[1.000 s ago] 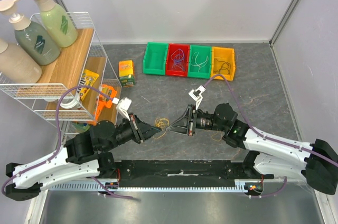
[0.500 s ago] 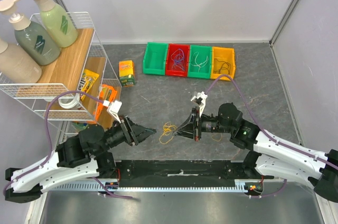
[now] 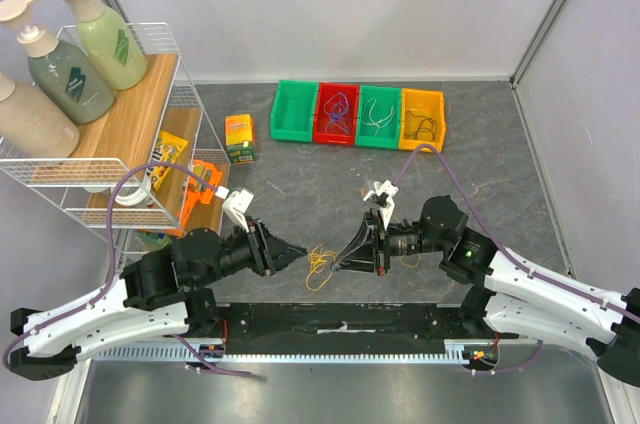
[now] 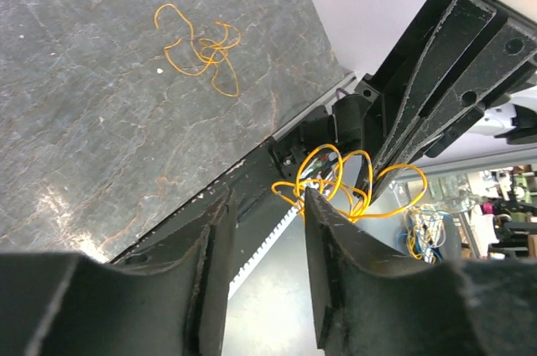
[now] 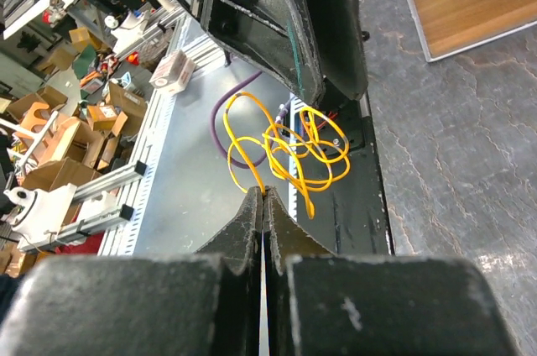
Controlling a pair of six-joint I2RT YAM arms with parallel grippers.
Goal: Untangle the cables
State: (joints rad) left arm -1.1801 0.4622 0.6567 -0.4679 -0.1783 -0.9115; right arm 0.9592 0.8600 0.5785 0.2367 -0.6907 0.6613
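**Precariously, one pinch carries the whole knot**

The clump of thin curly yellow wires (image 5: 294,150) hangs in the air between the two arms, above the grey stone-patterned counter (image 3: 290,179) and near its front edge. The right claw (image 5: 262,196) has its fingers pressed flat together, apparently on a single strand at the clump's edge. The left claw (image 4: 267,201) stands partly spread with nothing in it, its tips just beside the loops.

Several things could go wrong. The strand is very thin and could slide out of the right claw's pinch, dropping the clump. If the left claw closes on several loops at once, pulling apart would probably tighten the knot instead of freeing it. The two claws are also very near each other, so a careless approach could knock them together. A separate loose yellow wire (image 4: 201,45) lies flat on the counter, well apart.
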